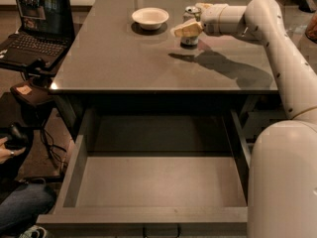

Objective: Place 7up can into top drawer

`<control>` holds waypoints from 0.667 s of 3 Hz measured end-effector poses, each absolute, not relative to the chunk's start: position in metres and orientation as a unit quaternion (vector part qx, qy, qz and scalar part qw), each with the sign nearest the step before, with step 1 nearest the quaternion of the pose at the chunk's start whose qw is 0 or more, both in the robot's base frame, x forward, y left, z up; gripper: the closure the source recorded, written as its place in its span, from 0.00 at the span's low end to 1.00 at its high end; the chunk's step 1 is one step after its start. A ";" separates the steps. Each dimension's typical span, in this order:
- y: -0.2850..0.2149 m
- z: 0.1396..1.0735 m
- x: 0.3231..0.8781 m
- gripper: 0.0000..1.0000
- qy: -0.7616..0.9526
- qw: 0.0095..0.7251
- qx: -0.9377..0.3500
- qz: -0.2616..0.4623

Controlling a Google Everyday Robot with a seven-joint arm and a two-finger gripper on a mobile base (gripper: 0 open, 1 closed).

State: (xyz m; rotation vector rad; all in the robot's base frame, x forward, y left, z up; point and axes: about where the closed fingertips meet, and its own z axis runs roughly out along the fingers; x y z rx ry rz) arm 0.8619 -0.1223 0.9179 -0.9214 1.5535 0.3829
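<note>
The grey table (148,68) carries everything at its far end, so the step in hand looks like securing the can before any lift. The top drawer (158,182) stands pulled out below the table's near edge, its flat floor bare, well away from the gripper and much lower than it. The carry will have to come back across the tabletop, clear its front edge, and only then go down. The arm (277,43) reaches in from the right, stretched far out, so a slow, level pull-back would suit it better than a swing. The white bowl (150,18) sits to the left of the gripper, near but apart, and a lift straight up before moving sideways should keep it untouched. The gripper (186,29) is at the can's side, its pale tip lying across the front of the can's body at mid-height. Whether it has closed on the can I cannot tell. The 7up can (191,12) stands upright on the table just behind that tip, with its silver top showing above and its base below. A hold at mid-body, squared to the can, seems best so the light can neither tips nor slips.
</note>
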 end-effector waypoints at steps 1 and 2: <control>-0.122 0.918 0.862 0.42 0.671 0.603 -0.398 0.165; -0.122 0.918 0.862 0.65 0.671 0.603 -0.398 0.165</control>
